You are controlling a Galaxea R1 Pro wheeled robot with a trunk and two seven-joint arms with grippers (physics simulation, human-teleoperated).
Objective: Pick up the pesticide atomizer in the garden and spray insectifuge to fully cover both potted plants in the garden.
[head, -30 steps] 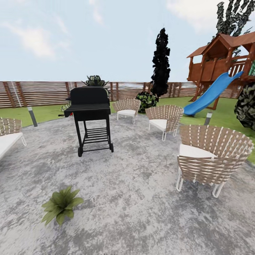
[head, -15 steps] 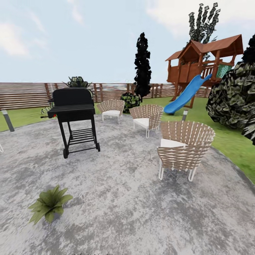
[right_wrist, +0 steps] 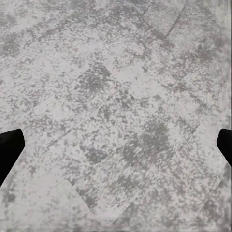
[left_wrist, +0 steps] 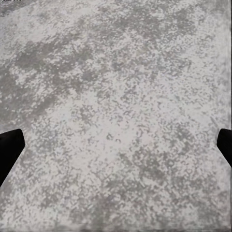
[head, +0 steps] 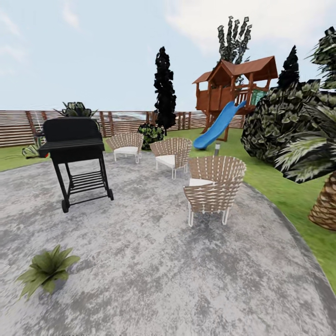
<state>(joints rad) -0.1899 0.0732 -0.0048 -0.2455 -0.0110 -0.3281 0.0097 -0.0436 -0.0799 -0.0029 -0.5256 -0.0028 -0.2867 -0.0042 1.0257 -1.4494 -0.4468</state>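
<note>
One potted plant (head: 45, 269), a low rosette of broad pointed green leaves, sits on the paving (head: 154, 261) in the near left of the head view; its pot is barely visible under the leaves, and no white specks can be made out on them, so the spraying looks not yet begun. The spray bottle cannot be made out anywhere in these views, so the robot seems to be searching the garden for it. The paving is round, grey and mottled like rough stone. Beyond the plant stands a black wheeled grill (head: 74, 156), and to its right three wicker chairs (head: 212, 189) with white cushions curve along the paving's edge, probably set as a seating ring. Farther off are the lawn (head: 275, 186), a slatted wooden fence (head: 18, 126) and a wooden playhouse (head: 233, 86) with a blue slide (head: 217, 126). The left gripper (left_wrist: 116, 147) and the right gripper (right_wrist: 116, 147) each hang over bare paving with dark fingertips spread wide, holding nothing
</note>
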